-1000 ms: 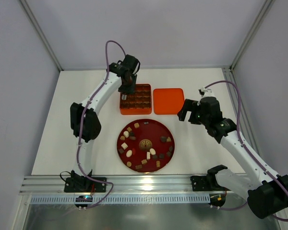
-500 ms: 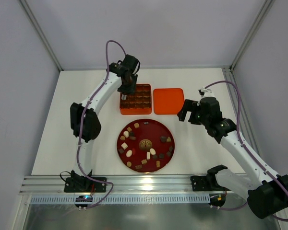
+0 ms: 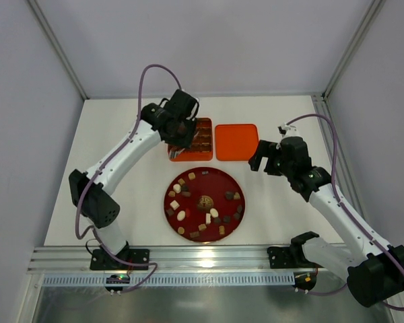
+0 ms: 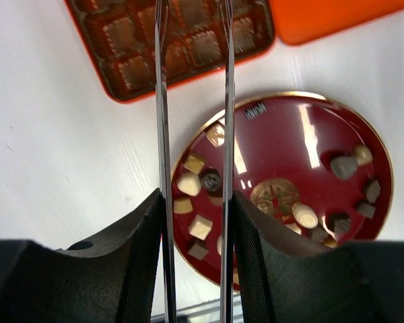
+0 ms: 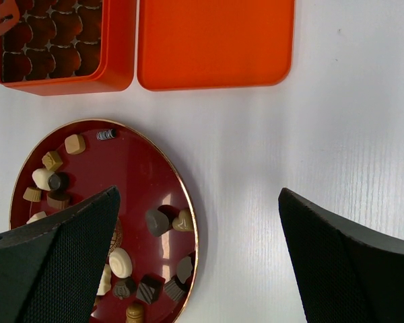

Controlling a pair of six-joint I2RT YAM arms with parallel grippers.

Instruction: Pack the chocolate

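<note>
Chocolate (image 3: 203,202) in dark, tan and cream pieces lies scattered on a round red plate (image 3: 212,185). Behind the plate stands an orange box (image 3: 200,138) with brown-lined cells. My left gripper (image 3: 182,131) hangs over the box's near left part, shut on thin metal tongs (image 4: 161,101); nothing shows between the blades. In the left wrist view, my left gripper (image 4: 195,202) looks down on the plate (image 4: 283,141) and its chocolate (image 4: 189,182). My right gripper (image 3: 264,156) hovers open and empty right of the plate; the right wrist view shows chocolate (image 5: 120,262) by its left finger.
The orange lid (image 3: 236,141) lies flat just right of the box. White walls and metal posts bound the table at the back and both sides, and a metal rail (image 3: 209,259) runs along the near edge by the arm bases.
My left arm has swung its elbow out to the left and lower, and its gripper with the tongs has shifted towards the box's near edge. My right arm has stayed put.
</note>
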